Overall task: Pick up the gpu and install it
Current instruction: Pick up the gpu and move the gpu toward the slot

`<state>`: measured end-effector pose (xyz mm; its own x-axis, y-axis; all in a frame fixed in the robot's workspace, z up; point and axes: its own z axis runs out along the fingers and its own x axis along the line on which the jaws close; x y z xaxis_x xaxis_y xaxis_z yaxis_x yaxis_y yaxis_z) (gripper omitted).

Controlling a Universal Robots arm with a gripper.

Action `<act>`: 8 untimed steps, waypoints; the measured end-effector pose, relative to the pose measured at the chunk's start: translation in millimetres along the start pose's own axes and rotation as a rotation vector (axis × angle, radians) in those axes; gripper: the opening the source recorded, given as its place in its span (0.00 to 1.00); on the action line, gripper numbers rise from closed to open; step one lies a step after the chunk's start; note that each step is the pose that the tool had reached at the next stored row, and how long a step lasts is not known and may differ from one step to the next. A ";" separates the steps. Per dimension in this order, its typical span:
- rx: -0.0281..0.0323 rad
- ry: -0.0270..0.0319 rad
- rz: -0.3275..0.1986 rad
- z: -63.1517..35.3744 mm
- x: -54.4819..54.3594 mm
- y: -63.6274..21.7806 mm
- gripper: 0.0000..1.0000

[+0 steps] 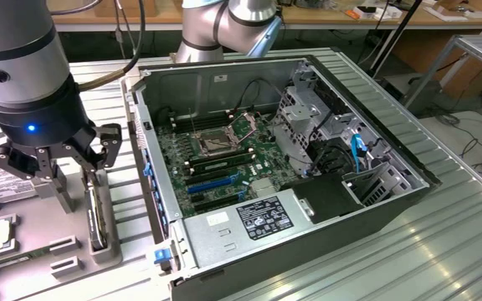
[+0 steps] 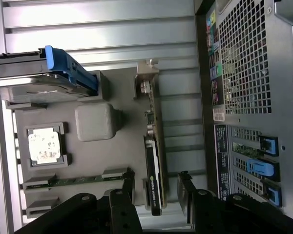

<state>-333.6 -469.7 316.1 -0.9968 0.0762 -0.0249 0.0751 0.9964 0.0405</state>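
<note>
Gpu (image 2: 155, 163) on edge, upper part behind wide-spread claw (image 2: 156, 180).

At the exterior view's left, the gripper (image 1: 57, 166) hides the upper end of the gpu (image 1: 98, 216); the frame edge crops the parts tray (image 1: 40, 226); the power supply label (image 1: 263, 219) is unreadable.

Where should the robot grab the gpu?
Pinch the gpu by its upper long edge, one finger on each flat face, coming straight down from above. It stands on edge in the grey holder, so only that edge is free. The open gripper hangs over it.
</note>
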 end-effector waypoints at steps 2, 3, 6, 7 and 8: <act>0.0002 0.0001 0.000 1.2 -0.1 -2.5 0.48; 0.0001 0.0000 0.000 1.9 -0.2 -3.7 0.48; 0.0004 0.0001 0.000 4.3 -0.4 -7.2 0.48; 0.0004 0.0001 0.000 5.1 -0.5 -8.0 0.48; 0.0004 0.0000 0.000 6.2 -0.6 -9.1 0.48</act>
<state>-333.6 -478.6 309.6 -0.9968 0.0761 -0.0248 0.0750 0.9964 0.0401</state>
